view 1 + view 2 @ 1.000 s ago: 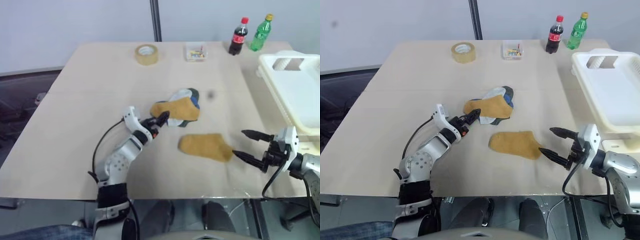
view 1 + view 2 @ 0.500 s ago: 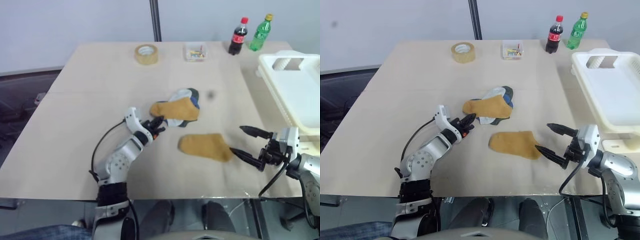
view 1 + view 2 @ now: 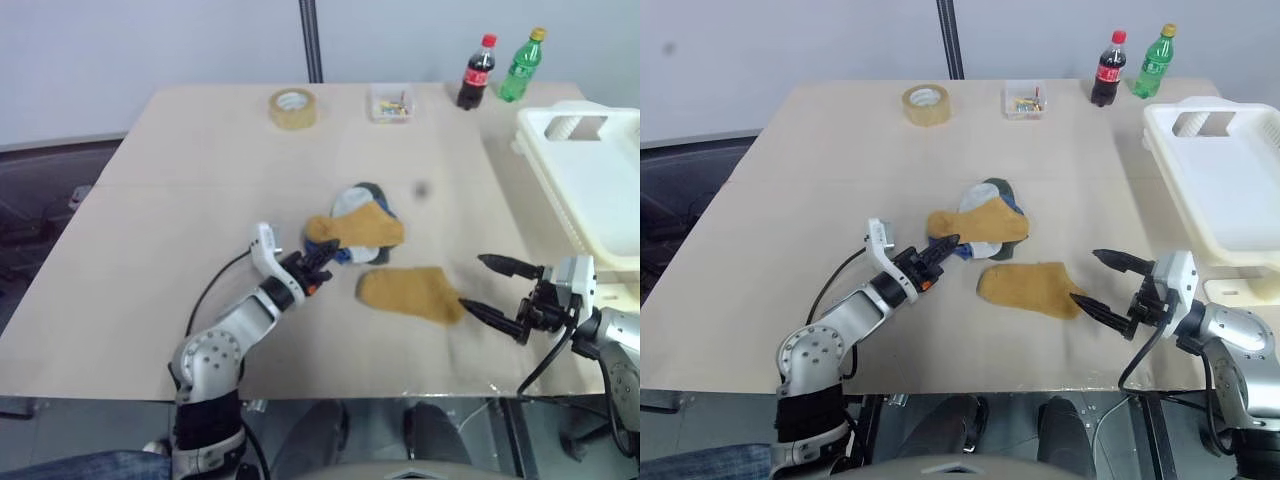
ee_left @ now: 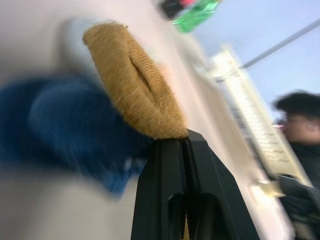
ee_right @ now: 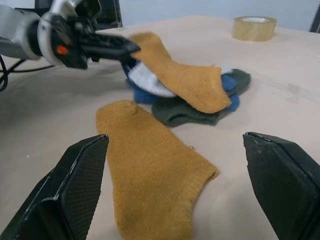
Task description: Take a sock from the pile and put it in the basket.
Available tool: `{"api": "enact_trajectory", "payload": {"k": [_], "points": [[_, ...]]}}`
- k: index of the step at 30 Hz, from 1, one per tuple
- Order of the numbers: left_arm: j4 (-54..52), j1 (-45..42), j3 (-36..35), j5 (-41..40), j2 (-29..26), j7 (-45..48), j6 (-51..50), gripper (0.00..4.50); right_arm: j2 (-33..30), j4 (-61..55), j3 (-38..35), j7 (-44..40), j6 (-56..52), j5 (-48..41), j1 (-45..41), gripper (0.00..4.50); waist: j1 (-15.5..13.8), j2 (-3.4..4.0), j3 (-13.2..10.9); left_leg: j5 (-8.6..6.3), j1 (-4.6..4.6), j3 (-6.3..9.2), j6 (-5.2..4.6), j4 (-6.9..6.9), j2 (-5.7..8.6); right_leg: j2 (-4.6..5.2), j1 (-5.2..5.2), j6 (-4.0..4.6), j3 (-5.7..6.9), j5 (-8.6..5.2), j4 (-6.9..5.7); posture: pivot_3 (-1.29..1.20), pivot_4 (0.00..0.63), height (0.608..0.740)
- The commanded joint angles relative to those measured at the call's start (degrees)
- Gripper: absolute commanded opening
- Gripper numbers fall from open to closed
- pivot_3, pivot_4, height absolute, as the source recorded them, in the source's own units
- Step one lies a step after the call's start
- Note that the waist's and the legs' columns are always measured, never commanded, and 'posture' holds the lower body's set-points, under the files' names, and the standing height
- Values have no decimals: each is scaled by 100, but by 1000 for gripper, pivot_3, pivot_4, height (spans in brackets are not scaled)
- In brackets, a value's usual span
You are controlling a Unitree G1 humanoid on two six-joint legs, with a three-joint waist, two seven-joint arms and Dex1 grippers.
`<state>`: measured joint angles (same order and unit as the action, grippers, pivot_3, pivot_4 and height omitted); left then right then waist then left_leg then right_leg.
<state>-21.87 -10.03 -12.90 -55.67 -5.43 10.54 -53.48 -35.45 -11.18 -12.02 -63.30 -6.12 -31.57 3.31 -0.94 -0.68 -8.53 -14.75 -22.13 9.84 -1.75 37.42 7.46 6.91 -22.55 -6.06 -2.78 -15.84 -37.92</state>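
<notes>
Left eye view had the basket (image 3: pixel 590 175) at the table's (image 3: pixel 180 200) right edge, nothing visible inside it. Left gripper (image 3: pixel 325 258) was clamped on the top mustard sock (image 3: pixel 362 230) of the pile (image 3: pixel 985 215) left of the basket, long axis running from the fingers toward the basket. Right gripper (image 3: pixel 492 289) was spread wide, just beside a second mustard sock (image 3: pixel 410 292) lying flat.

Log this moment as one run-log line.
left gripper: shut on mustard sock at pile | right gripper: open, empty | basket: no sock visible

left claw (image 3: pixel 943 245) — clamped on mustard sock (image 3: pixel 980 226) | right claw (image 3: pixel 1103 282) — agape
</notes>
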Motion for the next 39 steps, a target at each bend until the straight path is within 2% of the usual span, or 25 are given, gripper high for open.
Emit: {"api": "enact_trajectory", "payload": {"k": [1,6,10,20,26,29,34,35,36,39], "points": [[295,-178,126,401,82,-273,319,57,-40,-77,-24,-13,74,-16,-44,4500,-3,0,0,0,0,0,0,0,0,0,1,0,0,0,0,0,150,740],[1326,-700,412,1050,250,-385,629,57,-56,-36,0,-10,69,4,-100,4500,-15,-3,-1,0,-1,-1,0,1,2,0,3,0,1,0,1,0,150,740],[1674,-867,669,1305,274,-145,690,57,-101,-63,-50,18,38,-3,-119,4500,-6,-2,-1,0,-2,-1,0,0,3,1,1,0,1,0,4,0,150,740],[2679,-1579,619,1640,528,104,1094,57,-125,-208,-157,167,62,10,78,4500,-64,-3,0,0,1,2,0,3,4,3,8,-1,6,0,2,0,150,740],[4478,-2888,114,1954,695,65,2079,57,-94,-236,-112,253,37,31,30,4500,-129,-9,-4,1,-1,5,1,8,7,2,8,-6,11,3,1,0,150,740],[5336,-3431,164,2396,557,110,2557,57,-99,-263,-99,285,30,39,38,4500,-89,-14,-7,0,-8,0,0,6,7,3,1,-7,5,3,6,0,150,740],[5845,-3867,117,2599,527,434,2988,57,-111,-276,-113,305,45,57,80,4500,-8,-15,-7,1,-38,5,0,9,8,4,-26,-7,9,4,7,0,150,740],[5790,-3869,93,2576,535,466,2973,588,-108,-284,-109,312,47,62,89,4500,6,-15,-8,1,-38,6,0,10,9,5,-26,-7,9,4,6,0,150,740],[5617,-3819,75,2490,560,530,2875,819,-103,-298,-106,322,46,64,102,4500,9,-15,-8,1,-39,8,0,11,9,5,-26,-7,10,4,5,0,150,740],[5073,-3569,131,2382,579,558,2491,2177,-85,-339,-92,348,50,68,162,4500,16,-15,-7,1,-38,10,0,12,9,4,-27,-7,11,4,2,0,150,740]]}}
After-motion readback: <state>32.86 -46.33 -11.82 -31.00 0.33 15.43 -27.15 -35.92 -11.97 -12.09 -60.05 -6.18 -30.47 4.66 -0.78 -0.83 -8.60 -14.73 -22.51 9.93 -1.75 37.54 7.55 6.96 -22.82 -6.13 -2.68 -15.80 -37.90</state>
